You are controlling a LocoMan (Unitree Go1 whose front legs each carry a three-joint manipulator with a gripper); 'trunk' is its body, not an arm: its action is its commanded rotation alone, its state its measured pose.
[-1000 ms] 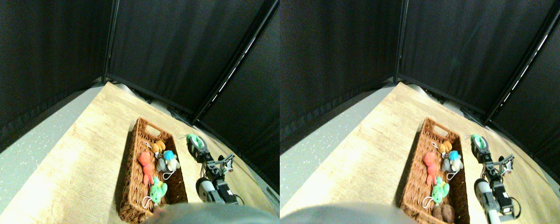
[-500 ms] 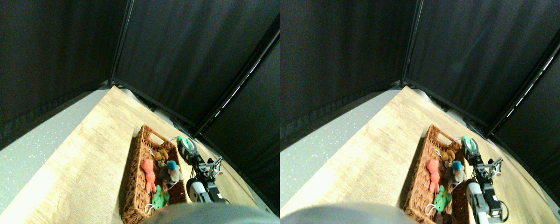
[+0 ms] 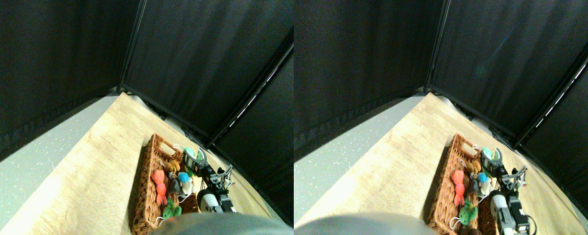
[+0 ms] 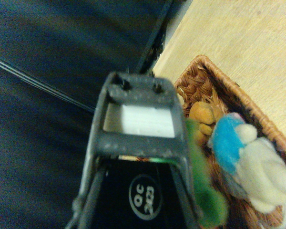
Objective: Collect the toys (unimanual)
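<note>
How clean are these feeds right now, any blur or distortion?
Stereo pair view: sharp but wide-angle, floor edges and curtain poles bend, dim black backdrop. Wrist view: soft; the end effector frame and green toy are blurred, the basket weave clearer.

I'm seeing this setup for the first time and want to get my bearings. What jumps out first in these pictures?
The long brown wicker basket on the pale wooden floor stands out, with bright plush toys inside: an orange-red one, a green one and a blue-and-white one. At its far right rim the right gripper carries a light green toy. Black curtains close off the background.
</note>
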